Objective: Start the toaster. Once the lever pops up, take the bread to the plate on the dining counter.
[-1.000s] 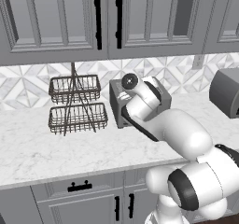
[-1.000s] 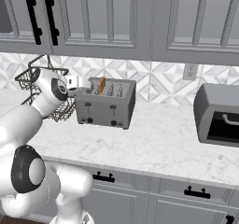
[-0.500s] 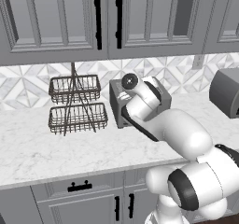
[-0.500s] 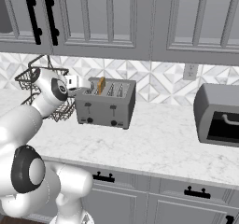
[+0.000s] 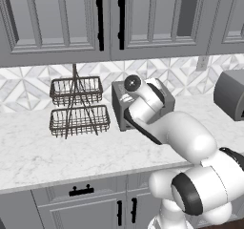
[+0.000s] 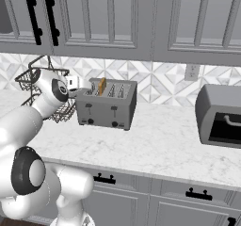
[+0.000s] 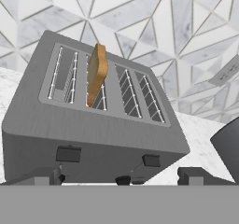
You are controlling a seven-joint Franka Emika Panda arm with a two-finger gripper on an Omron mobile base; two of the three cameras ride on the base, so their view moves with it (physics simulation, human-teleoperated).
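One slice of bread point(image 7: 96, 73) stands proud in the second slot of the toaster point(image 7: 93, 139) on the bench point(image 6: 160, 145), both levers apparently up, while the empty, wide-spread hand point(image 7: 123, 176) hovers before it, so grasping and carrying to the plate remain.

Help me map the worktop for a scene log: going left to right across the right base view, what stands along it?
Wire basket rack → toaster with the bread sticking up from a slot → wall outlet → grey oven box.
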